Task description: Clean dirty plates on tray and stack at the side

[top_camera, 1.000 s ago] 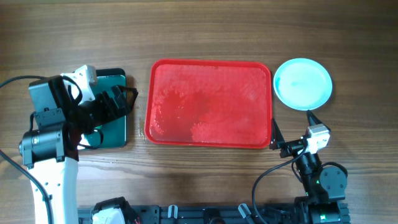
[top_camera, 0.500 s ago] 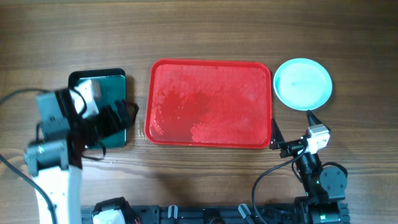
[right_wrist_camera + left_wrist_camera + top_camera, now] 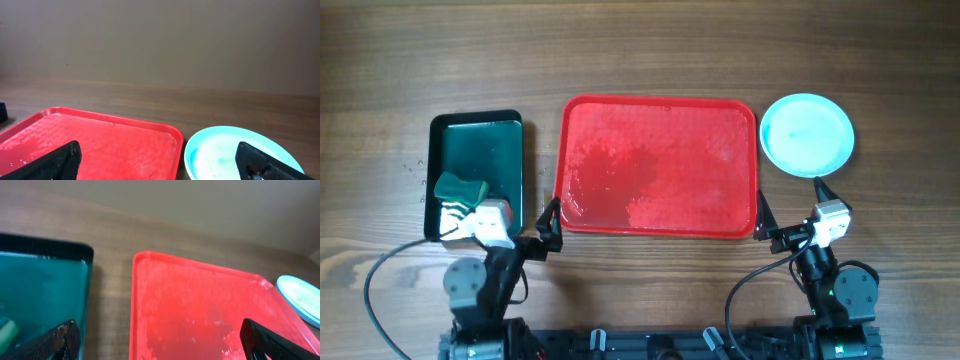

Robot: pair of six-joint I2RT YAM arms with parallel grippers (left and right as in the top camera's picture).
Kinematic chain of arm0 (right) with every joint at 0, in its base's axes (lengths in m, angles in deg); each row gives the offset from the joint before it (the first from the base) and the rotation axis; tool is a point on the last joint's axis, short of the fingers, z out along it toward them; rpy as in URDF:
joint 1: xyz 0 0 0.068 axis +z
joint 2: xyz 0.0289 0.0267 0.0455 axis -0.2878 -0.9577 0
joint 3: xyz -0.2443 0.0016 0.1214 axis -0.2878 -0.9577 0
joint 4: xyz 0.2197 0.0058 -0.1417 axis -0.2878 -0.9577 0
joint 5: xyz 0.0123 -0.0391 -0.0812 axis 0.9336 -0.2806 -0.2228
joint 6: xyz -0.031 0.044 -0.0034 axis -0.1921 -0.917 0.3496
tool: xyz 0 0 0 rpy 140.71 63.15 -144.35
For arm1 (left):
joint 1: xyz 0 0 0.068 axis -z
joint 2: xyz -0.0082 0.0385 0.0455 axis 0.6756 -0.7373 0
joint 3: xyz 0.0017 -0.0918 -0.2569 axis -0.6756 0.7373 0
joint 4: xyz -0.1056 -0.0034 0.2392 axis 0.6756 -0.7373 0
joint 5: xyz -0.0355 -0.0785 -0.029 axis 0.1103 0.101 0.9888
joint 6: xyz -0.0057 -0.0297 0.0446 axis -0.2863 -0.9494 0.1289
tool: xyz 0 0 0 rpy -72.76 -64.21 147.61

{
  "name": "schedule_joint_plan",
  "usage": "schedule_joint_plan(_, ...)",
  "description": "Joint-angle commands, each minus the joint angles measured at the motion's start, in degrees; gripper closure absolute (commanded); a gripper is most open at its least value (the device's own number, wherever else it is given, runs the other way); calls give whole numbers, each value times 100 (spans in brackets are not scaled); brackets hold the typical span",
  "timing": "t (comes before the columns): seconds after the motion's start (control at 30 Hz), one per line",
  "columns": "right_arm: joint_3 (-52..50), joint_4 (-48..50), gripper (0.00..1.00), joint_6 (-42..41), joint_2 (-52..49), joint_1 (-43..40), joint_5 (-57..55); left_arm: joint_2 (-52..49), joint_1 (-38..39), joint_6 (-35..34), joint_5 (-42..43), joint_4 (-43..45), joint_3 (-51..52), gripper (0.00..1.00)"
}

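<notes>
On the table (image 3: 640,50) we're seeing the red tray (image 3: 660,165) lying bare, cyan plate (image 3: 807,134) sitting just right of it. Left gripper (image 3: 160,345) and right gripper (image 3: 160,167) are hanging wide open. We're flagging: the right one swinging out could clip that plate.

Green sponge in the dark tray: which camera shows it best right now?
Overhead. The green sponge is seen whole there, lying in the dark green tray. The left wrist view catches only a pale green sliver at the picture's left edge; the right wrist view does not show it.
</notes>
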State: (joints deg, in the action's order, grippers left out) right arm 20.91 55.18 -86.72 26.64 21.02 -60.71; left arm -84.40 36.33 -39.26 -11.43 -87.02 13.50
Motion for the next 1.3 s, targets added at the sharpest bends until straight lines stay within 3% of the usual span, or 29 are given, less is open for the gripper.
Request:
schedule_joint_plan(0.0, -7, 20, 0, 68, 52, -31, -76, 540, 125, 68, -640, 262, 221, 0)
schedule_joint_plan(0.2, -7, 20, 0, 68, 52, -31, -76, 754, 345, 76, -1187, 938, 426, 0)
schedule_joint_plan(0.4, -7, 20, 0, 68, 52, -31, -76, 754, 352, 516, -1397, 627, 426, 0)
schedule_joint_plan(0.67, -7, 20, 0, 72, 52, -31, -76, 754, 474, 546, -1716, 597, 426, 0)
schedule_joint_plan(0.8, -7, 20, 0, 68, 52, -31, -76, 754, 638, 1429, -1650, 597, 426, 0)
schedule_joint_plan(1.1, -7, 20, 0, 70, 52, -31, -76, 754, 645, 1880, -1679, 592, 426, 0)
schedule_joint_plan(1.27, -7, 20, 0, 70, 52, -31, -76, 754, 640, 1462, -2002, 601, 426, 0)
